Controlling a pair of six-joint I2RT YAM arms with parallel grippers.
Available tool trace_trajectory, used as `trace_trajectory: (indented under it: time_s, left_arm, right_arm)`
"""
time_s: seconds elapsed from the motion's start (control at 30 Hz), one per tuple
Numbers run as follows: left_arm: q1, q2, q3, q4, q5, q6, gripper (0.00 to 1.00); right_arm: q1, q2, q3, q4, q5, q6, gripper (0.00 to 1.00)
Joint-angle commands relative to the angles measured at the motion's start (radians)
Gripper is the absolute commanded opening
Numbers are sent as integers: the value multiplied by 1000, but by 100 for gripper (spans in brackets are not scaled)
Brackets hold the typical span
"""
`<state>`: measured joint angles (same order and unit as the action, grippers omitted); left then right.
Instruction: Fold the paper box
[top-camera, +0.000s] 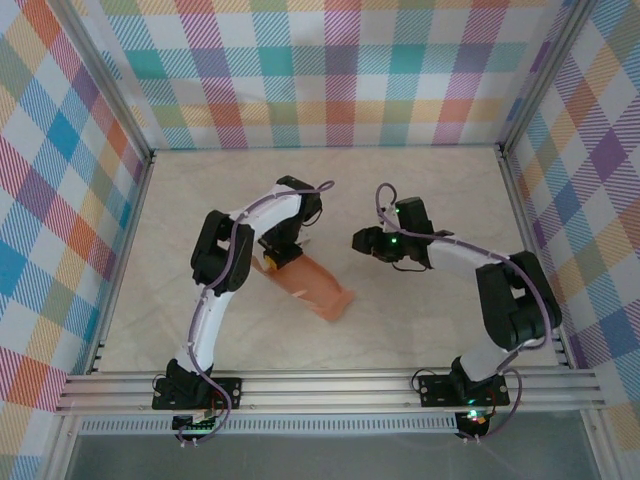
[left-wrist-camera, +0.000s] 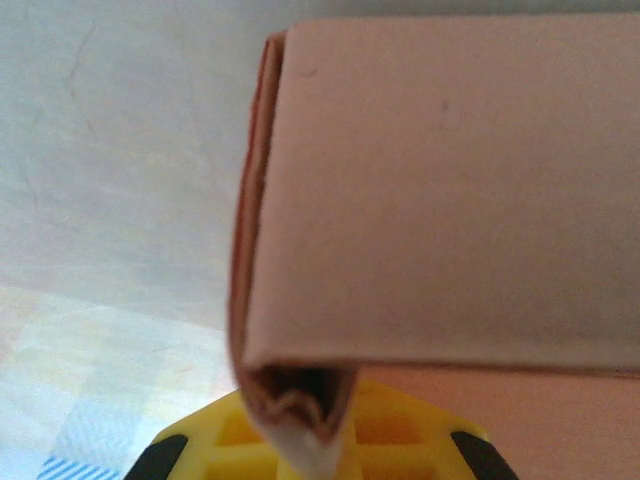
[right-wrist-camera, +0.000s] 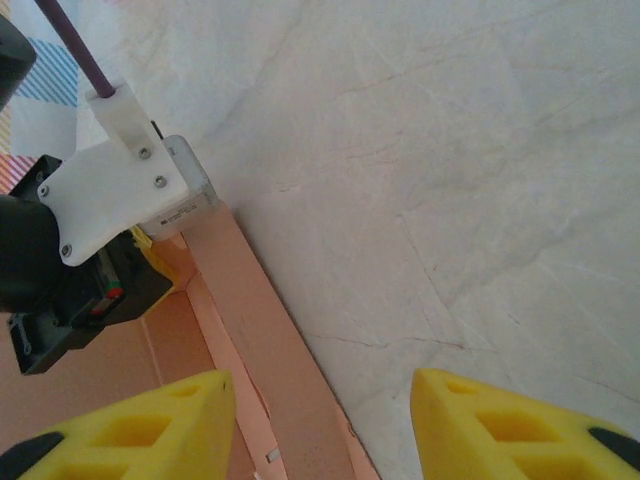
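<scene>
The salmon-orange thin-card paper box (top-camera: 310, 283) lies about the middle of the pale marbled tabletop (top-camera: 430, 190), a little toward the near edge. It slants from the left gripper (top-camera: 272, 256) toward the near right corner. That gripper is clamped tight on one end of the box. The right gripper (top-camera: 362, 240) hovers just beside the box's far long edge, its yellow fingers (right-wrist-camera: 150, 430) parted roughly halfway with nothing held between them.

The main risk is the one-ended hold. A push from the right gripper on the free side could swing the box around the pinch, or drag the thin card out of it. The card already looks rumpled inside the pinch, so more force may set a crease where none is wanted. If the right gripper comes down while narrowing, it may catch two layers together or scrape the tabletop instead of getting under the flap.

The left wrist view shows the layering: a broad panel folded over, a thin slot open along its left side, and wrinkled card in the pinch. The right wrist view shows a narrow flap strip along the box's edge lying on the tabletop. The top view adds the box's overall slant and the gap between the two grippers.
</scene>
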<state>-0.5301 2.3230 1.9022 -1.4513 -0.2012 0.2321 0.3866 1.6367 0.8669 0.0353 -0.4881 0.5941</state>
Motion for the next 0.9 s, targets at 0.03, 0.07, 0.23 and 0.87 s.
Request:
trace_trajectory:
  time_s: [0.03, 0.07, 0.23, 0.87]
  left_arm:
    - [-17, 103, 29, -14, -173, -27, 0]
    - [-21, 116, 36, -15, -193, -35, 0]
    - [-58, 156, 49, -1, -242, -62, 0]
    - [-56, 18, 49, 93, 8, 12, 26]
  right_arm:
    - [22, 58, -9, 143, -58, 91, 49]
    - [26, 73, -11, 155, -61, 101, 49]
    - [40, 115, -29, 227, -92, 143, 48]
    - [53, 141, -83, 312, -138, 141, 48]
